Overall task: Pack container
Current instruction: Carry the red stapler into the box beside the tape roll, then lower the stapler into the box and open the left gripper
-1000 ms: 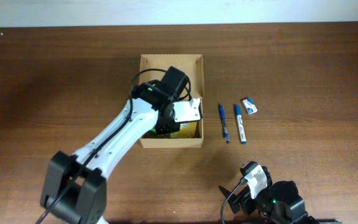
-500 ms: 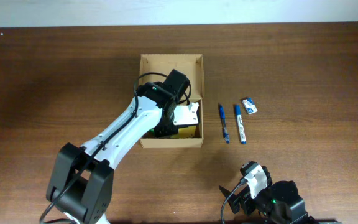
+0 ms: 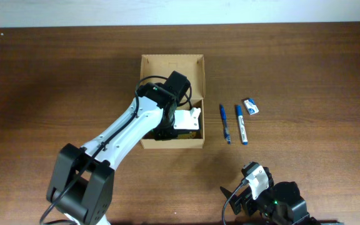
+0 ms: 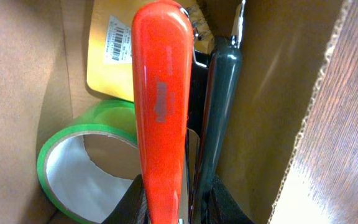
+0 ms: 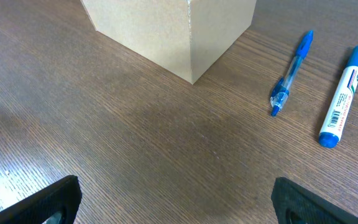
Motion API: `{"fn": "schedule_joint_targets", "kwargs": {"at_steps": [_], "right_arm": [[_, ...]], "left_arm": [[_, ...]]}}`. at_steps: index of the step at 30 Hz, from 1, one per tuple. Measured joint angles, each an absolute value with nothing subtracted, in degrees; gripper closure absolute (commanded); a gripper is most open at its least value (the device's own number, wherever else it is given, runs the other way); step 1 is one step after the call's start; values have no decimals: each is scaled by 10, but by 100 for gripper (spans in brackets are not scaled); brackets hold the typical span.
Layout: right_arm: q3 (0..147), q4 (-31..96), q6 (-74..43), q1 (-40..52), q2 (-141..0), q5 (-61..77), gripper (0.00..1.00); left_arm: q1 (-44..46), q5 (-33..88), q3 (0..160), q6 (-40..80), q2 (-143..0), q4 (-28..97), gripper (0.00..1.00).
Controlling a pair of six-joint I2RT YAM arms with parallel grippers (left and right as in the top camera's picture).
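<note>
The container is an open tan cardboard box in the middle of the table. My left gripper reaches down inside it, near its front wall. In the left wrist view the left gripper is shut on a stapler with a red top and a dark base, close to the container wall. A green tape roll and a yellow box lie on the container floor beneath it. My right gripper is open and holds nothing, low at the table's front edge.
To the right of the container lie a blue pen, a blue marker and a small white-and-blue eraser. The right wrist view shows the pen and marker beside the container's corner.
My left gripper has sunk slightly lower into the container, toward its front wall, still holding the stapler. The right arm has not moved.
</note>
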State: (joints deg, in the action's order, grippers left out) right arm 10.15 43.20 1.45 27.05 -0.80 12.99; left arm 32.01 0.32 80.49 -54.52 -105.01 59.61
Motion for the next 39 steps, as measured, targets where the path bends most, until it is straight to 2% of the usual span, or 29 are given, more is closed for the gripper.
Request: {"fn": "schedule_joint_targets", "kwargs": {"at_steps": [20,39], "right_arm": [[102,432,15,270,-8,130,1],[102,432,15,270,-8,130,1]], "left_arm": [[288,14,805,-646,-1050,591,98],[288,63,805,-656,-1077,578,98]]}}
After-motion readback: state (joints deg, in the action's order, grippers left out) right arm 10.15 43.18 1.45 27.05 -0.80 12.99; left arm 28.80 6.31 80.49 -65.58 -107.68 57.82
